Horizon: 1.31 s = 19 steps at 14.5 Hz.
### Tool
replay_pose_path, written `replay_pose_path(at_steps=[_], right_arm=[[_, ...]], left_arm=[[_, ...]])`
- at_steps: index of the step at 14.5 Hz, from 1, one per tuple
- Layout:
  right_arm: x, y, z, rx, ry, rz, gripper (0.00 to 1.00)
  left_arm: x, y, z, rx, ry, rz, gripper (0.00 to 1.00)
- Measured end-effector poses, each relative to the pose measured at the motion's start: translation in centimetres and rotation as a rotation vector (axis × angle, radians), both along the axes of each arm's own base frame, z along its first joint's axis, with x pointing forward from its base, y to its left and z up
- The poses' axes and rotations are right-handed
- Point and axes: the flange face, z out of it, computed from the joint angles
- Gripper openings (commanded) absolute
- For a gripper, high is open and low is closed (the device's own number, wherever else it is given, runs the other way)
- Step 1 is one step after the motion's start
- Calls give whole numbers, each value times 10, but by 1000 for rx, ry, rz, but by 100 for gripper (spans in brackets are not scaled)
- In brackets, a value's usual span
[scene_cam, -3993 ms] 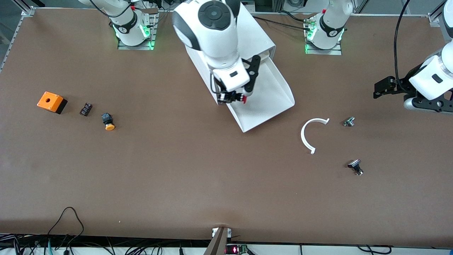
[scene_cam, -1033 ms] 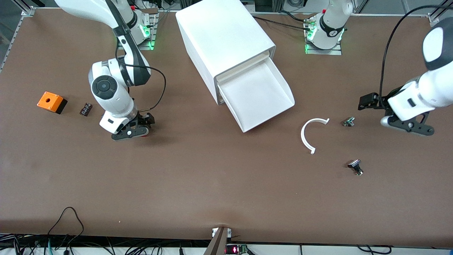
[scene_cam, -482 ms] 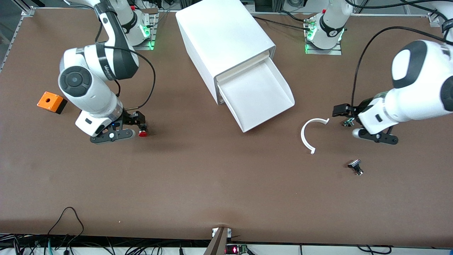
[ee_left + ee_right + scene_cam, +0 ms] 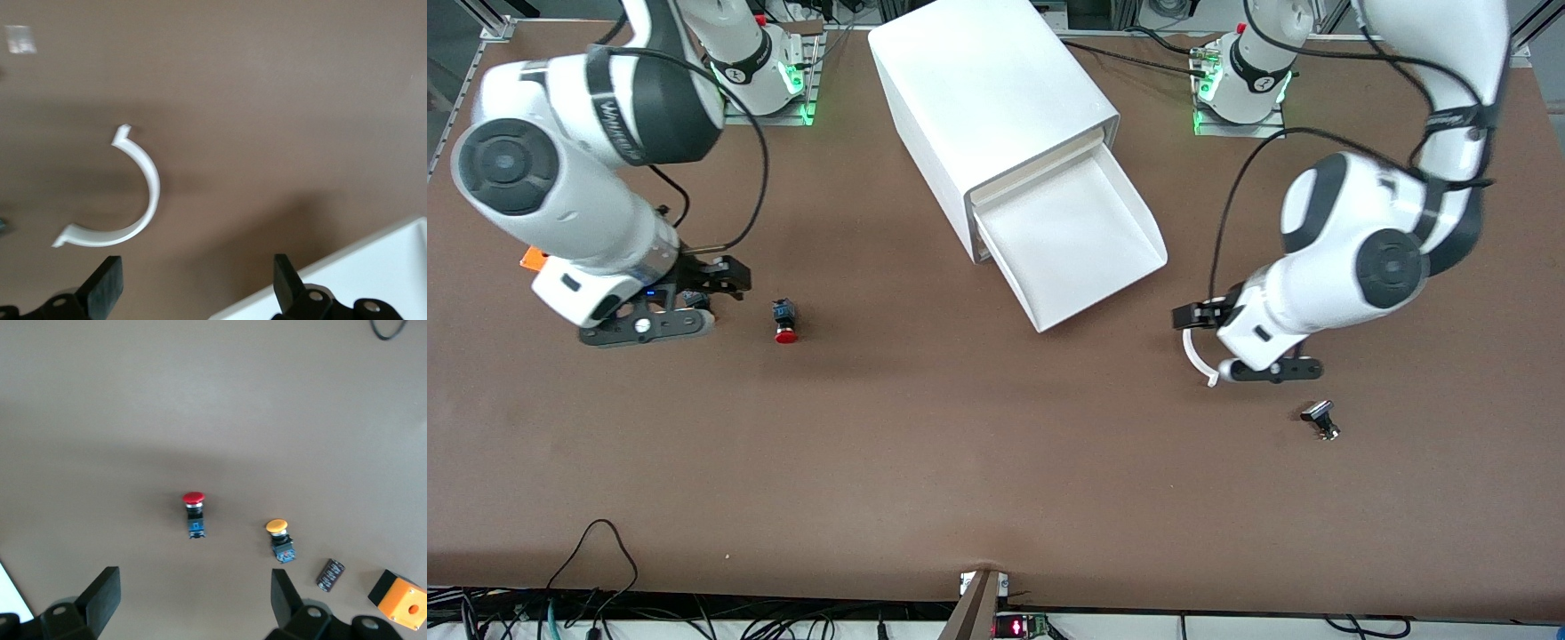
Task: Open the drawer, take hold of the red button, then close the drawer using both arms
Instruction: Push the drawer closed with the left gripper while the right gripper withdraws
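The drawer (image 4: pixel 1080 244) stands pulled out of the white cabinet (image 4: pixel 987 89), its tray bare inside; a corner of the drawer (image 4: pixel 373 267) also shows in the left wrist view. The red-capped button (image 4: pixel 785 322) lies on the table toward the right arm's end, red cap (image 4: pixel 193 498) facing the front camera. My right gripper (image 4: pixel 716 298) hangs open beside it, apart from it, nothing between its fingers (image 4: pixel 101 599). My left gripper (image 4: pixel 1209 342) is open and empty over the table near the drawer's front corner.
A white plastic arc (image 4: pixel 143 193) lies under the left gripper, partly covered (image 4: pixel 1190 348). A yellow-capped button (image 4: pixel 280 537), a small black part (image 4: pixel 330 575) and an orange box (image 4: pixel 403 607) lie near the red button. A small metal part (image 4: pixel 1320 418) sits nearer the front camera.
The right gripper has drawn back from the red button, which stays on the table. The left gripper has swung from its table end toward the drawer, now over the white arc.
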Motion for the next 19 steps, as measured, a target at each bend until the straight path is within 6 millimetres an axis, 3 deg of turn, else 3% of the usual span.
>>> replay_pose_path(at_steps=[4, 7, 9, 12, 16, 19], right_arm=[[10, -84, 9, 17, 5, -105, 100], [0, -124, 32, 29, 10, -129, 100], [-10, -133, 40, 28, 42, -137, 100], [-19, -132, 55, 30, 45, -137, 100], [-37, -143, 91, 35, 7, -142, 100], [-37, -153, 92, 59, 3, -125, 100]], left_arm=[[-21, -38, -49, 14, -22, 125, 99], [-31, -51, -61, 19, -24, 157, 99], [-31, -50, -60, 20, -25, 168, 99], [-36, -55, -65, 24, -17, 165, 99], [-63, -74, -91, 44, 22, 130, 99], [-84, -93, -102, 27, 67, 143, 99]])
